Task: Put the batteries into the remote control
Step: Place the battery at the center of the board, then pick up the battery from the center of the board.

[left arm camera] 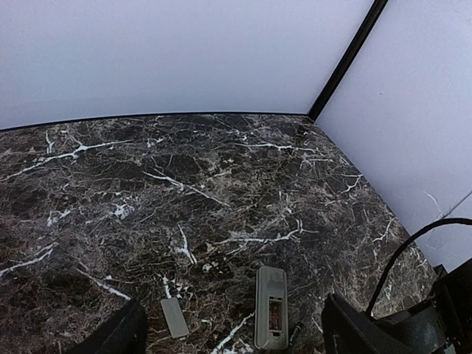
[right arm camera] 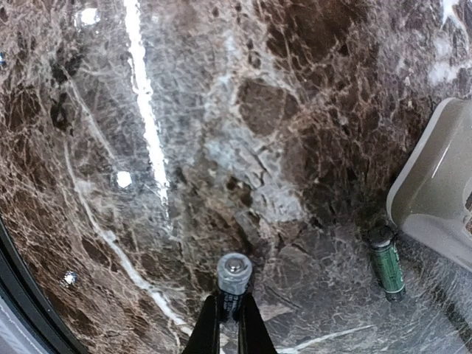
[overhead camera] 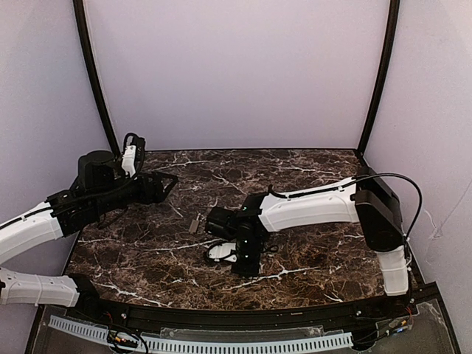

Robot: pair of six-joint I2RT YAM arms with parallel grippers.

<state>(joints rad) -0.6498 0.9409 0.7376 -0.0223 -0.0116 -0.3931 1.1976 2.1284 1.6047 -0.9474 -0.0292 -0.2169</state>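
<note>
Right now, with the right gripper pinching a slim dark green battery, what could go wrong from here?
1. The right gripper pinches the slim dark green battery between narrow fingertips, one end sticking out. It may pivot or slip during insertion.
2. The pale flat remote control lies unheld on the marble table, with the open left gripper apart from it, so pressing could slide it.
3. The second green battery lies loose beside the remote and could roll if nudged.

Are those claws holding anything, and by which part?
The right gripper pinches one battery by its body, its metal-capped end sticking out beyond the jaws. The left gripper is open, holding nothing.
</note>
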